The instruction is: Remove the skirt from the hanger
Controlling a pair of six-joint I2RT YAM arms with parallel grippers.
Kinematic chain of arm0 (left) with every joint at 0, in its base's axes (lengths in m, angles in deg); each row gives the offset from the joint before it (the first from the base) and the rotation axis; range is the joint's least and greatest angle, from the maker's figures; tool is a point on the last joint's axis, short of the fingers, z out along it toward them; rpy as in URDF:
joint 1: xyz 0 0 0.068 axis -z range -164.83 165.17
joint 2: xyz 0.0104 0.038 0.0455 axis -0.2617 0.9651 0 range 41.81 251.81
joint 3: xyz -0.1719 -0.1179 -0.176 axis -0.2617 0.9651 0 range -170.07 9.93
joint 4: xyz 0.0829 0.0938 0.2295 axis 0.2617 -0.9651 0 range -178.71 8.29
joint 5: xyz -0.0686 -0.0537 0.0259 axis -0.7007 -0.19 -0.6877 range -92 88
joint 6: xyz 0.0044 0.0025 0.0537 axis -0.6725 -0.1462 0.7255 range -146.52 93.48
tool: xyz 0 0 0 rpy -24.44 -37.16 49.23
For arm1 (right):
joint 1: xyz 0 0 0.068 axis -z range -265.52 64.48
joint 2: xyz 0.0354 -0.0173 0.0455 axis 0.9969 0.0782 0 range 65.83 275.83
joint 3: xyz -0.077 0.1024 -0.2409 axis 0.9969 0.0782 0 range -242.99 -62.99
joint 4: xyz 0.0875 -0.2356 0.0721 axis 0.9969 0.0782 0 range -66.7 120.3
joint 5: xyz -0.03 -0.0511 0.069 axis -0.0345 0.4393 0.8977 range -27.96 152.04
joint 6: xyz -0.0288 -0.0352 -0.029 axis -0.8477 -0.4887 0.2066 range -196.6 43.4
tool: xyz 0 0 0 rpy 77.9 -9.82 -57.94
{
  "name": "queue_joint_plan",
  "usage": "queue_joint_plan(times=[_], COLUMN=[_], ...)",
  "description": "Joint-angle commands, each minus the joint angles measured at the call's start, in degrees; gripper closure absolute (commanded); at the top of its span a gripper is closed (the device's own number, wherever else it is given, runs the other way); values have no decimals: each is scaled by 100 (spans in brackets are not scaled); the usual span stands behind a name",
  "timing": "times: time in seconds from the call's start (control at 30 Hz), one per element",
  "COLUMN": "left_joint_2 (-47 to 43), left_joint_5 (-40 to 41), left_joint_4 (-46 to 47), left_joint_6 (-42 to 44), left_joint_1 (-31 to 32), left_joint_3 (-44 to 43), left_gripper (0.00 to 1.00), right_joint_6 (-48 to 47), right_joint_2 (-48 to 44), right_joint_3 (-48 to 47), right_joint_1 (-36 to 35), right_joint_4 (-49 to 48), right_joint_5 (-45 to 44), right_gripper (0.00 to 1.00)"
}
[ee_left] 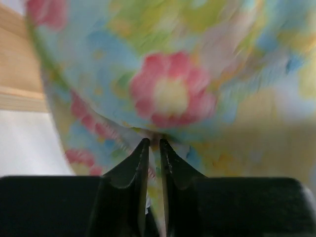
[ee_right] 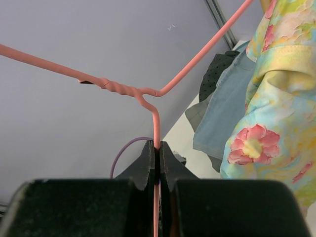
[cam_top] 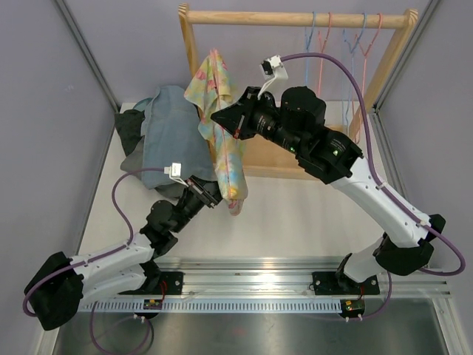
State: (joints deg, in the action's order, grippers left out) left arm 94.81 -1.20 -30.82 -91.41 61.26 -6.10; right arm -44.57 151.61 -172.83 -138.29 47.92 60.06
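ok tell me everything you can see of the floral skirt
The skirt is thin, soft-looking fabric, pastel yellow, blue and green with pink flowers and a stitched yellow band. It hangs crumpled in front of the wooden rack. The left gripper pinches a lower fold; the right gripper clamps the pink wire hanger beside it.

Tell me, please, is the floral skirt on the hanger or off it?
On it, apparently: the skirt hangs draped from the hanger that the right gripper clamps, while the left gripper pinches its lower cloth.
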Motion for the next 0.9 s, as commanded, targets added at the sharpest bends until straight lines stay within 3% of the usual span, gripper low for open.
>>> queue_joint_plan(times=[0.0, 0.03, 0.3, 0.5, 0.6, 0.87], left_joint_2=[-131, -218, -1079, -3044, -3749, -3753], left_joint_5=[438, 491, 553, 1228, 1581, 1669], left_joint_4=[194, -33, -1291, -3977, -4883, -5555], left_joint_6=[344, 388, 985, 1434, 1654, 2093], left_joint_1=[15, 15, 23, 50, 50, 50], left_joint_3=[-681, -769, -1095, -1148, -1270, -1675], left_gripper=[95, 100, 100, 100, 100, 100], right_joint_6=[364, 400, -37, -574, -654, -557], right_joint_2=[-395, -430, -536, -457, -544, -773], right_joint_3=[269, 453, 499, -124, -73, 191], right_joint_1=[-14, -22, -14, 74, 101, 109], right_joint_4=[-923, -1011, -661, 15, 34, 42], right_joint_5=[171, 171, -354, -821, -953, -953], right_gripper=[100, 100, 100, 100, 100, 100])
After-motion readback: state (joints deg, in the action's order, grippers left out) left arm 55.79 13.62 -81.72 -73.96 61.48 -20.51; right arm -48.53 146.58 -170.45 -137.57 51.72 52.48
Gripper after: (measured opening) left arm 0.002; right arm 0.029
